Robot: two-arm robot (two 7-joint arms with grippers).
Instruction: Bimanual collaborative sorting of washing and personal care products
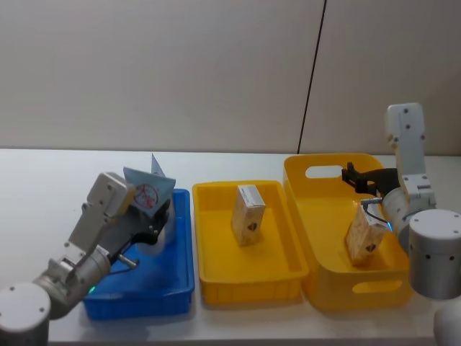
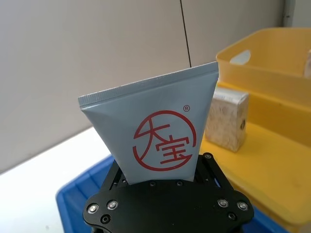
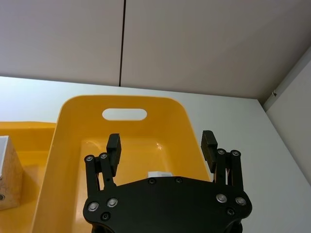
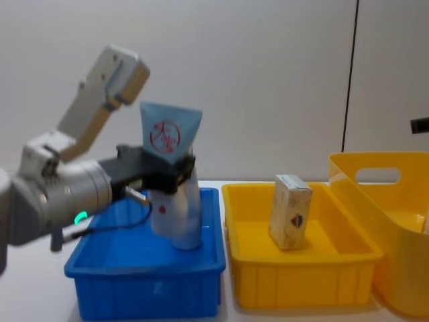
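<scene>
We read two red Chinese characters, 大宝, set inside a broken red ring on the face of the light-blue pouch [image 2: 155,126], and a small ® sign sits just outside the ring, towards the pouch's crimped end. The beige carton [image 1: 248,214] in the middle yellow bin [image 1: 248,288] carries a small dark mark low on its front. The second carton [image 1: 366,241] in the yellow tub [image 1: 324,288] bears a similar one, but we cannot read either.

Head camera looks down, chest across — both share the yellow tray [image 1: 248,288].
</scene>
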